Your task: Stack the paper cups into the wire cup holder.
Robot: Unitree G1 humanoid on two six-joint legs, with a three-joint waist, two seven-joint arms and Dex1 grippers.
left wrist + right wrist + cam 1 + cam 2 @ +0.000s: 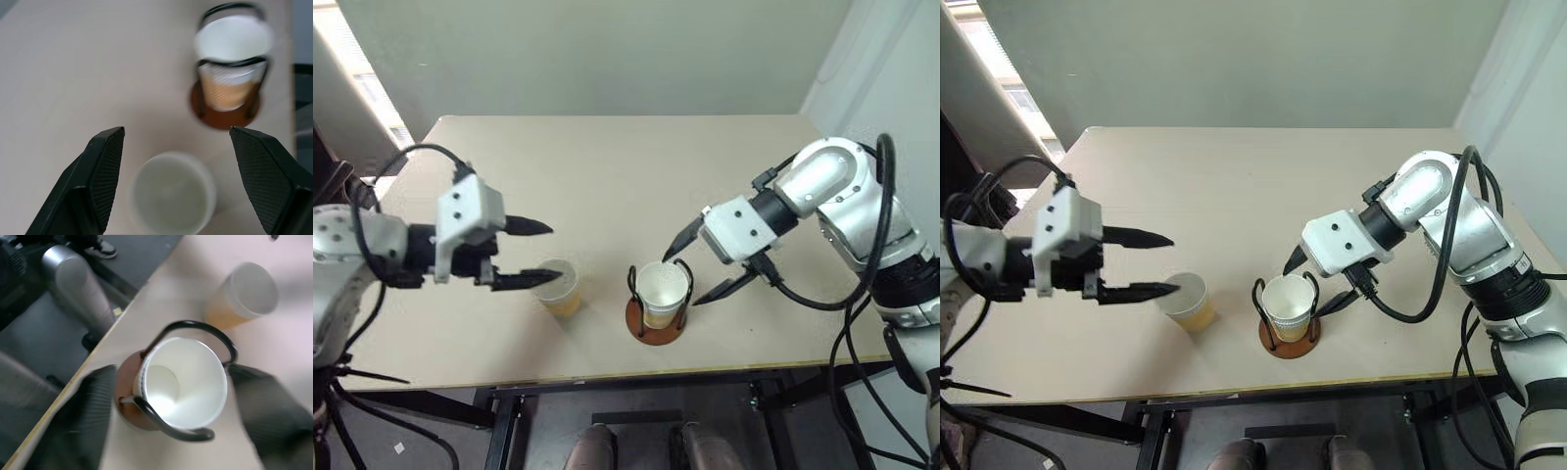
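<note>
A plain pale wall closed the back of the scene, and a beige table lay beneath both arms; near its front edge stood the wire cup holder, reddish-brown disc down and black hoops up, with paper cups already nested in it, upright, white mouth open to the ceiling; how many sat there could not be told from the pictures; one loose paper cup stood upright on the table at about nine o'clock from the holder, near it but not touching; the left gripper hung just beside that cup, reaching in from the nine o'clock side, its two black fingers spread wide and holding nothing, the lower finger's tip over the cup's near rim as seen from the head; in the left wrist view the cup's mouth sat between the open fingers, with the holder beyond it along the same line; the right gripper stood at about three o'clock of the holder, its fingers parted to either side of the nested cups and gripping nothing; the left arm was plainly the nearer to the loose cup, whose long axis ran vertically, so the coming grasp would probably take it across its tapered wall from the side, and the carry would then run toward three o'clock and down between the hoops.
</note>
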